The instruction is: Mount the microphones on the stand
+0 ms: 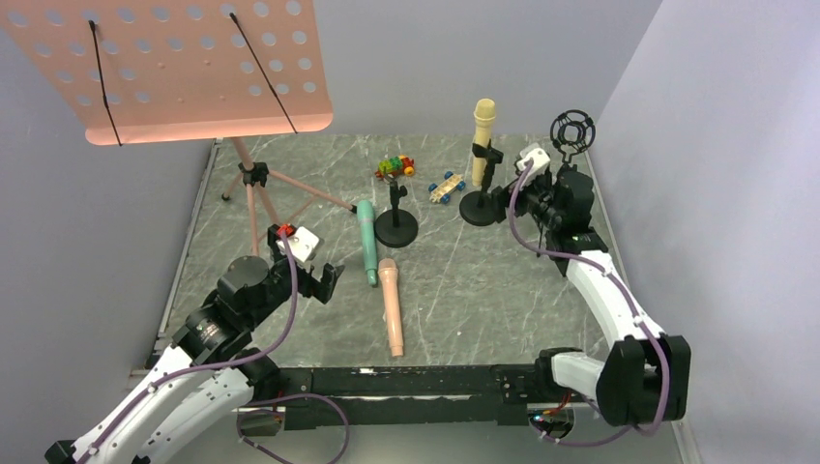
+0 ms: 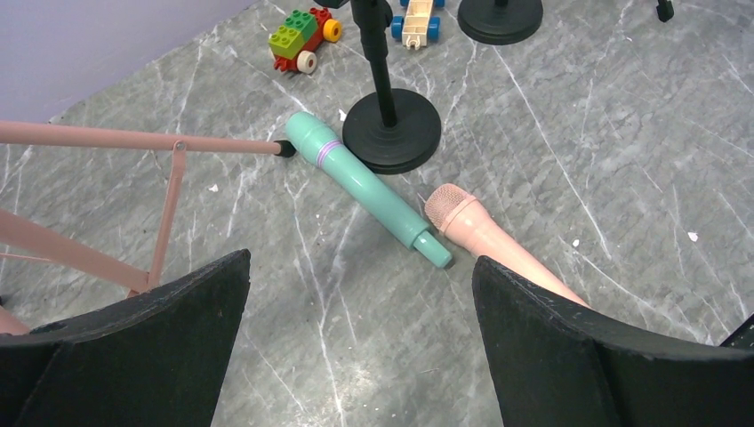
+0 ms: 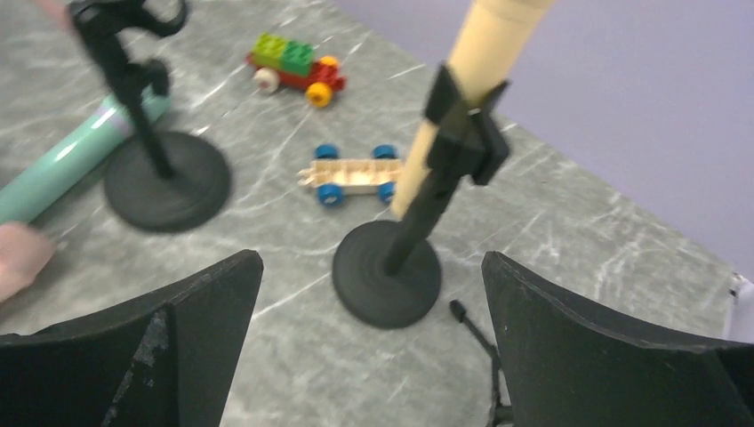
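**A:** Yellow mic (image 1: 483, 121) is clipped in the far-right stand (image 1: 479, 208). Right tool (image 3: 369, 260) is spread wide, empty.

**B:** Next I'd guess the left tool (image 2: 360, 260), also gaping, grabs the green mic (image 2: 364, 187) or pink mic (image 2: 485, 233) lying mid-worktop (image 1: 464, 290) by the empty stand (image 2: 391, 129).

We find one microphone (image 1: 483, 126) clipped upright in the right-hand stand (image 1: 480, 207) at the back of the table (image 1: 503, 300), with an empty stand (image 1: 396, 228) to its left. A toy car (image 1: 395, 167) sits behind the empty stand and another toy car (image 1: 446, 187) between the two stands. Just left of the empty stand's base lies a second microphone (image 1: 367, 246), a third microphone (image 1: 392, 307) lies nearer us, and the music stand (image 1: 253, 179) rises at back left.
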`<control>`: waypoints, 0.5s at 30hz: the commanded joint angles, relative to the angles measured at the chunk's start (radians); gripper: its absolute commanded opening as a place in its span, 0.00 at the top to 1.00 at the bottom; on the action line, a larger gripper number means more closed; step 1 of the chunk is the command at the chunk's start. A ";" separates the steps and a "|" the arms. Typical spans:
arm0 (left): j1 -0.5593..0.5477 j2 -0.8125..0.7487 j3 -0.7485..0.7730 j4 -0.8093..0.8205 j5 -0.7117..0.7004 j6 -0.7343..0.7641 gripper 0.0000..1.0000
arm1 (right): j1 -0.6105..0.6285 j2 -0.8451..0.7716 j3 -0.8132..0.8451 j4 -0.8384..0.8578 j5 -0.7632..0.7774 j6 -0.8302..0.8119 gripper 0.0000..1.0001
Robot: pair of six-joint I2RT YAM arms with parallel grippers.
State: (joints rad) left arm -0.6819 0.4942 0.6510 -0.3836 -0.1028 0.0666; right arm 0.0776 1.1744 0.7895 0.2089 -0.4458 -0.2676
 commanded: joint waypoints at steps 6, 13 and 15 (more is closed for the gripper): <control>0.006 0.009 0.012 0.025 0.034 -0.042 0.01 | -0.024 -0.166 0.008 -0.515 -0.402 -0.288 0.00; 0.006 0.085 -0.021 0.122 0.137 -0.340 0.01 | -0.178 -0.288 -0.136 -0.312 -0.316 0.032 0.00; 0.006 0.116 -0.072 0.210 0.154 -0.459 0.01 | -0.215 -0.278 -0.118 -0.368 -0.358 0.002 0.00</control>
State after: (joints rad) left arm -0.6811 0.5674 0.6384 -0.3275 -0.0212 -0.1425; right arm -0.0784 0.8963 0.6613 -0.1833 -0.7685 -0.3466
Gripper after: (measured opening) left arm 0.994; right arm 0.995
